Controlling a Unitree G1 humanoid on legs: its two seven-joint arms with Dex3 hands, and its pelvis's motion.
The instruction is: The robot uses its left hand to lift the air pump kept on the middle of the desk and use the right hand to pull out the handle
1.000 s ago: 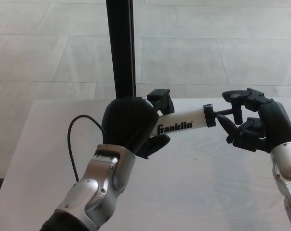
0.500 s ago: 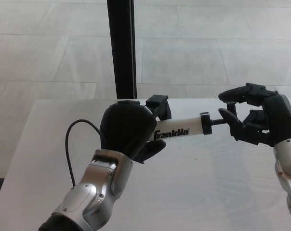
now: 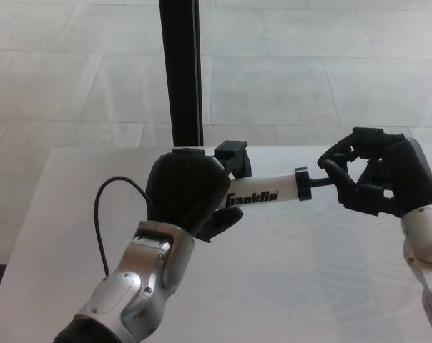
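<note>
My left hand (image 3: 187,193) is shut on the air pump (image 3: 262,193), a white tube lettered "Franklin" with black ends, held level above the white desk (image 3: 287,286). A thin black rod (image 3: 320,181) sticks out of the pump's right cap. My right hand (image 3: 377,179) is closed around the black handle at the end of that rod; the handle itself is mostly hidden by the fingers (image 3: 337,175). A black hose (image 3: 101,214) loops out to the left of my left wrist.
A black vertical post (image 3: 180,71) stands behind the desk's far edge, just above my left hand. Pale tiled floor (image 3: 309,64) lies beyond the desk.
My right hand's fingers have closed over the handle. The left hand and pump have shifted slightly left and down, and a short length of rod shows between cap and handle.
</note>
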